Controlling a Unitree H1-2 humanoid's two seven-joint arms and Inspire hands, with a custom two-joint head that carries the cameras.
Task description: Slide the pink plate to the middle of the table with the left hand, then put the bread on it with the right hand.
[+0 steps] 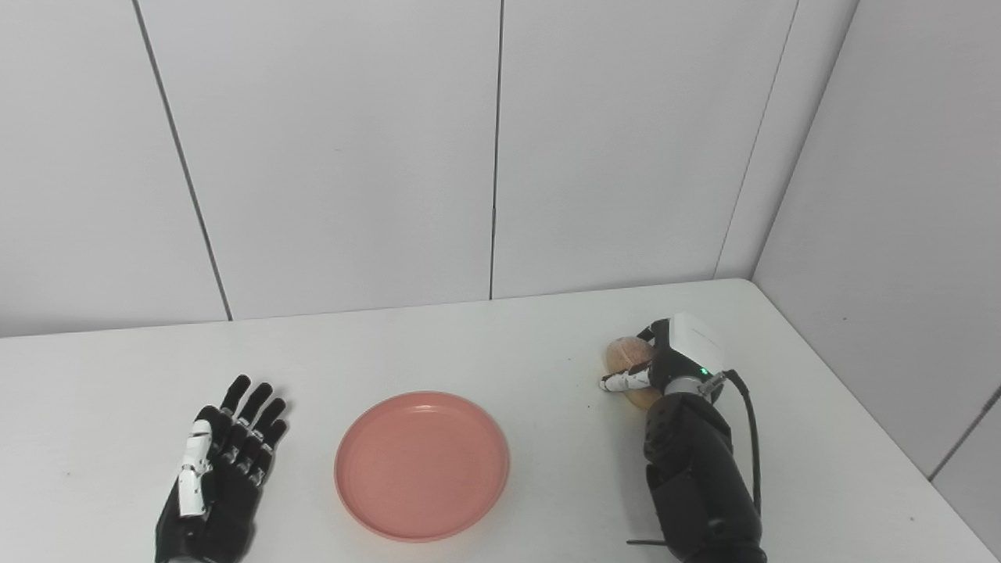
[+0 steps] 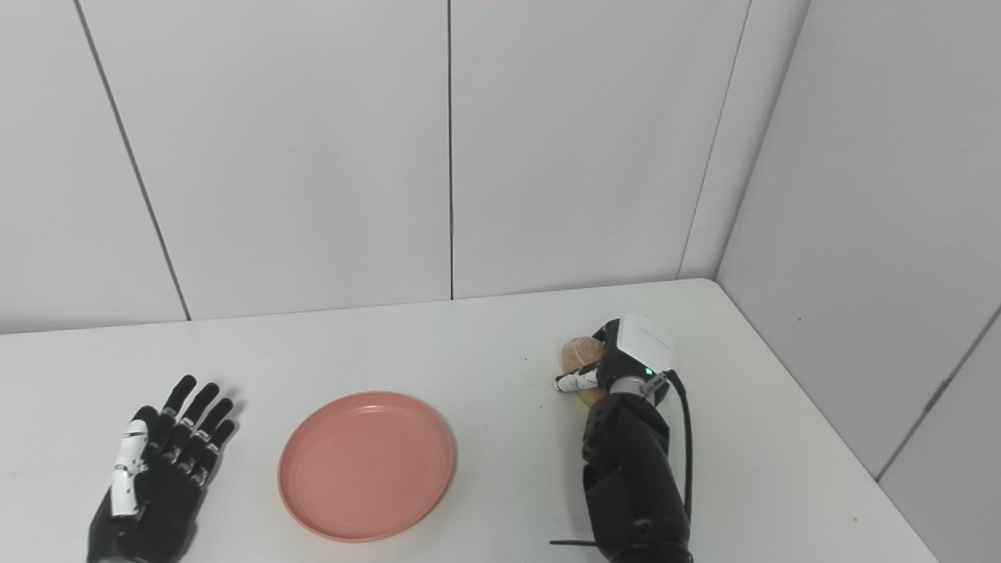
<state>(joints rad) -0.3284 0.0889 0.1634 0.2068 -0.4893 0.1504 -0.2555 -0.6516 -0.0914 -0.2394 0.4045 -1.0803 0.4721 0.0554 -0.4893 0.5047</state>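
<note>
The pink plate [image 1: 422, 465] lies flat and empty on the white table, near the front middle. My left hand [image 1: 223, 461] rests flat on the table to the plate's left, fingers spread, apart from the plate and holding nothing. A tan bread roll [image 1: 628, 356] sits on the table to the right of the plate. My right hand [image 1: 665, 363] is wrapped around it from the right, thumb across its front, and covers most of it.
The white table [image 1: 500, 352] ends at a right edge close to my right arm [image 1: 700, 477]. White wall panels stand behind it and along the right side. A black cable runs along the right forearm.
</note>
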